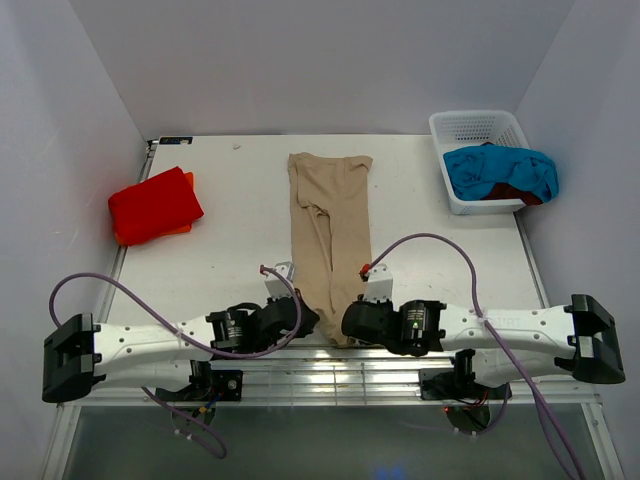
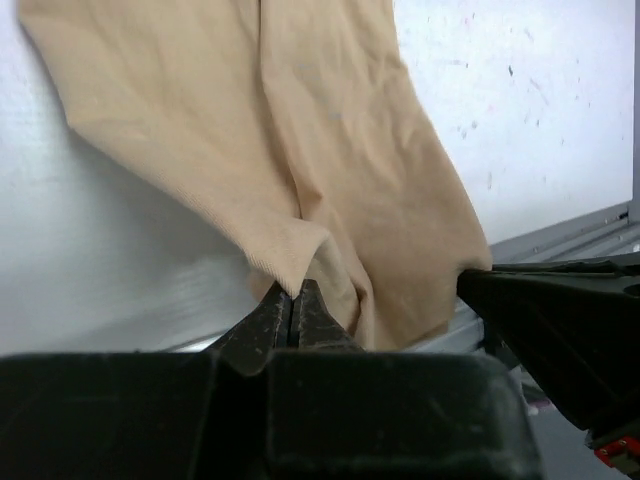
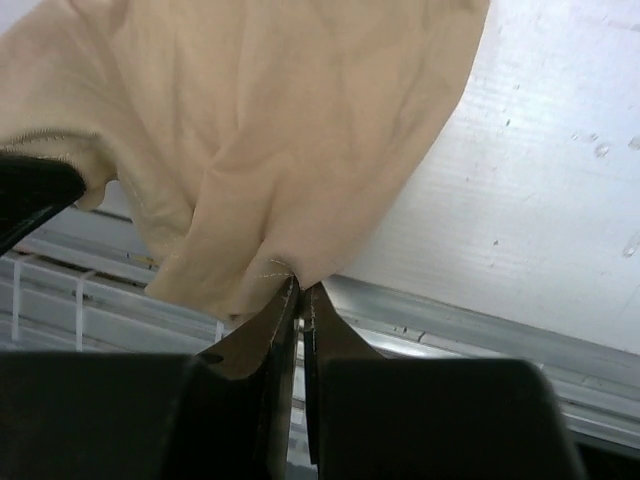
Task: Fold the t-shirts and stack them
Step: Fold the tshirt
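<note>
Tan shirt (image 1: 330, 225) is being half-folded; left claw (image 2: 295, 303) and right claw (image 3: 298, 292) are clamping its 6 o'clock hem; next, likely needing an even carry to 12 o'clock.

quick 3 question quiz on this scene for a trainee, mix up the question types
1. True or false: the left end effector and the right end effector are both shut on the near edge of the long tan cloth t-shirt.
2. Where is the crumpled turquoise-blue cloth shirt? A) in the white plastic mesh basket B) on the floor C) held up in the air
3. On which side of the white table, the robot's left or right, does the folded bright red cloth shirt lie?

Key: 1 true; 2 A; 3 left
</note>
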